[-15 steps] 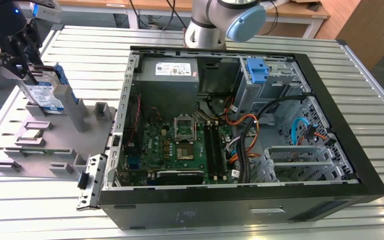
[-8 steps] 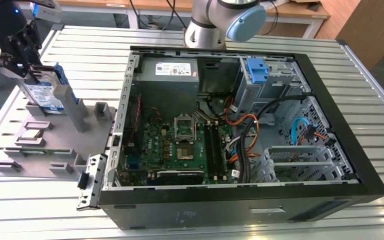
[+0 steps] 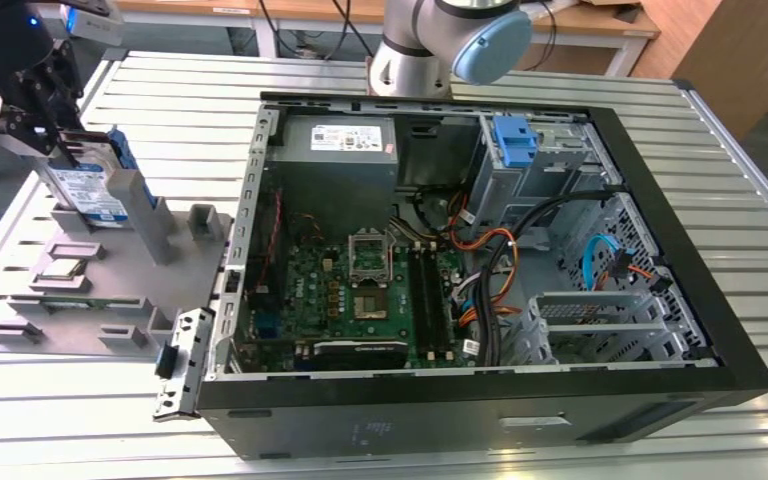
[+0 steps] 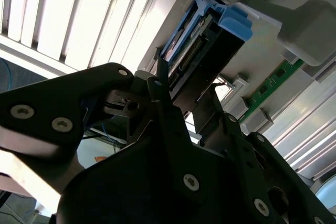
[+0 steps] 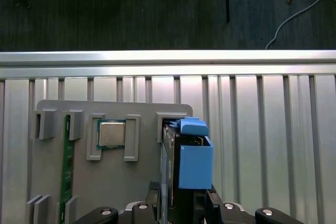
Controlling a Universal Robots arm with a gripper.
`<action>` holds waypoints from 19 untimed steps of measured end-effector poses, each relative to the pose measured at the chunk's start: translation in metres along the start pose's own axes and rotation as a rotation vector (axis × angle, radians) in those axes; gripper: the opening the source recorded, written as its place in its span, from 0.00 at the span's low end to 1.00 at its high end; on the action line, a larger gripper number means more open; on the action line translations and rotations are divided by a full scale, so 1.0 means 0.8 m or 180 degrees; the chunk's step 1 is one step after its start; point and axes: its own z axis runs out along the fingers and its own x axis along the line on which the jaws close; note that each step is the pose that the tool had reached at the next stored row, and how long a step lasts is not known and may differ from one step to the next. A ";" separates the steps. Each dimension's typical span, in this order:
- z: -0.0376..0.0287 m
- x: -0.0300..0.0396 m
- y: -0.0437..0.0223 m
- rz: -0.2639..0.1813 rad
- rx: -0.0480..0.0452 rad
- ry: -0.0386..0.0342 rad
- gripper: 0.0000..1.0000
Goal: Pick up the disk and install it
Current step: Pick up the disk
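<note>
The disk stands on edge in a slot of the grey parts holder at the exterior view's left, its blue-and-white label facing out. Blue plastic rails run along its edges. My gripper sits over its upper end. In both wrist views the black fingers straddle the disk but the gripper is still closing and not yet shut on it. In the second wrist view the disk's connector end pokes out past the gripper. The disk's lower edge still rests in the holder.
The open computer case lies at the exterior view's right, with a light-blue bracket in its drive bay and a grey power supply. The holder also carries a processor and a memory stick. The arm's base stands behind the case.
</note>
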 end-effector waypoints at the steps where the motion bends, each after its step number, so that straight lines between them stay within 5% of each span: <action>1: -0.0004 0.0000 0.0000 0.0000 0.0000 0.0000 0.45; 16: -0.0014 -0.0001 0.0001 0.0000 0.0000 0.0000 0.45; 19: -0.0015 -0.0001 0.0001 0.0000 0.0000 0.0000 0.37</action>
